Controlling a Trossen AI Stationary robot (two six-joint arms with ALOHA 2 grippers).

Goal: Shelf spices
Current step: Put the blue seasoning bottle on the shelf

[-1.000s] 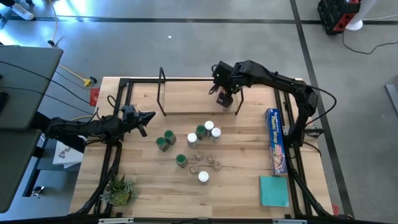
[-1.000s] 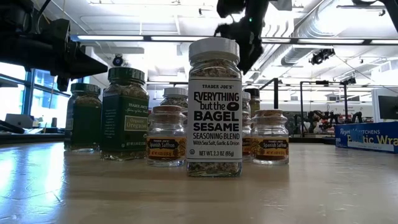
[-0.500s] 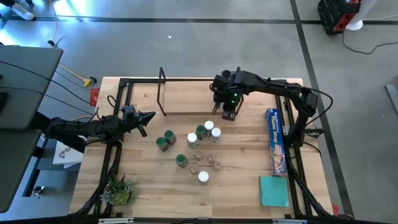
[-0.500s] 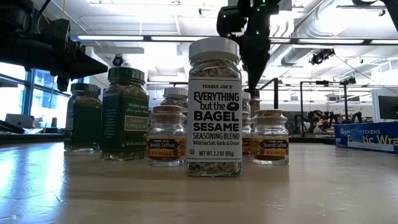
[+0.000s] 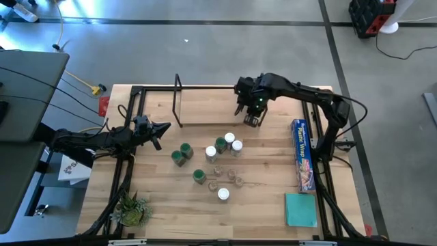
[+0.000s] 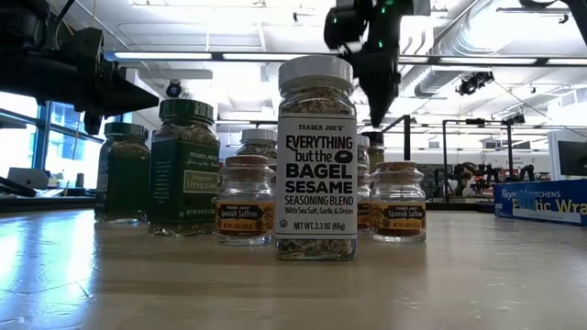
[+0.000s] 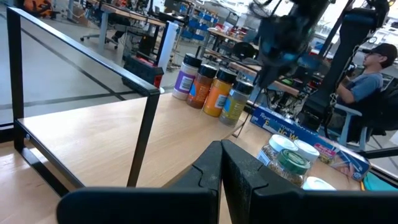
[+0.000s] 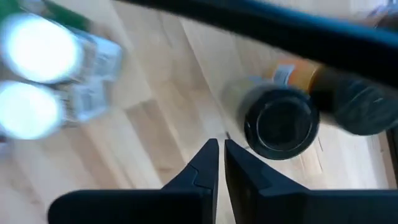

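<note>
Twelve cylindrical jars (image 5: 218, 145) clustered on wooden worktop (image 5: 157, 198) — four green-lidded; both claws, left (image 5: 162, 128) and right (image 5: 252, 120), pressed together, empty.

Table (image 5: 157, 198) light wood, matt; jars (image 6: 316, 160) glossy glass; shelf (image 5: 205, 113) wood w/ black metal.

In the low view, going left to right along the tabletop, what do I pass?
Dark green-lidded jar → Trader Joe's oregano jar → Spanish saffron jar → Everything but the Bagel jar → second saffron jar → blue plastic-wrap box.
</note>
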